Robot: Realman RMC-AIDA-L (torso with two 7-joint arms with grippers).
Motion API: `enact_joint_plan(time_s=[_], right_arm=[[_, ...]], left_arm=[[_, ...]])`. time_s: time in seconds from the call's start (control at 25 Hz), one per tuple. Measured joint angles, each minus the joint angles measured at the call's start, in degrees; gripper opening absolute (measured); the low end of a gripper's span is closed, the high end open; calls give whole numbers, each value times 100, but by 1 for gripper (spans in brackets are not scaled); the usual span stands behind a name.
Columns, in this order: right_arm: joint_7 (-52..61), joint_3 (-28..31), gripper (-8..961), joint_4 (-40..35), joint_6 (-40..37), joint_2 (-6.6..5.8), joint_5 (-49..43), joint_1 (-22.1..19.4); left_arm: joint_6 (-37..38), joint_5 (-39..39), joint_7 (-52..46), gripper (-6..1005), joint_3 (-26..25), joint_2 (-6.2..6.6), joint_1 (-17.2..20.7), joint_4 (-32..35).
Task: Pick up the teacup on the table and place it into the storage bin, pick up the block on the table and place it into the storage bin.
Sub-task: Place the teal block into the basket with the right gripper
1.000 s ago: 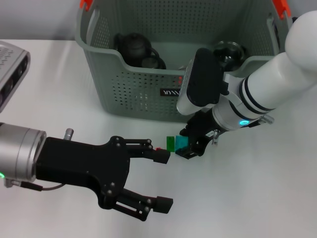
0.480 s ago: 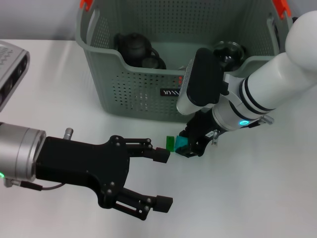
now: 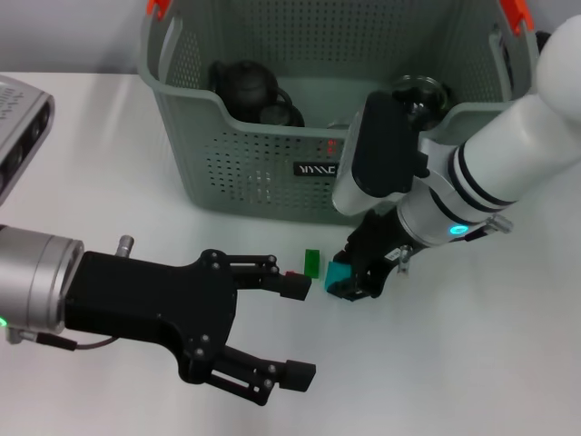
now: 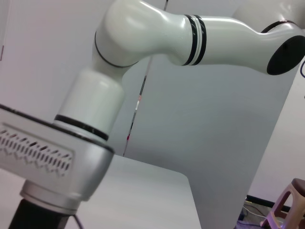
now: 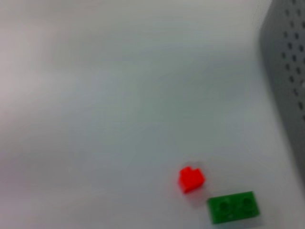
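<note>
Perforated matt plastic storage bin (image 3: 263, 163); glossy black teapot (image 3: 243, 86).

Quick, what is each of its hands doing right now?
Left gripper: open, empty.
Right gripper: shut on the teal block.

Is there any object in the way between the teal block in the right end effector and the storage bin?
Nothing visible blocks it. The right end effector holds the teal block just in front of the storage bin; only the bin's near wall lies between, so the block must go over the rim.
</note>
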Motion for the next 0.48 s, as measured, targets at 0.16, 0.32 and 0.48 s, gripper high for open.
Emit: enact_joint_plan(time_s=[0.16,0.32,0.48], right_arm=[[215,242,449,-748,-571,-42,-309,-355],[368,890,460,-1729,-1397,-19,-706,-770],[380,1579,471,-2654,-2411,-10,-665,-1000]], left_arm=[[11,10,0,928,0,8,0,3],[14,12,7,928,1,7,0,7],[14,14,30,928,1,7,-1,9]])
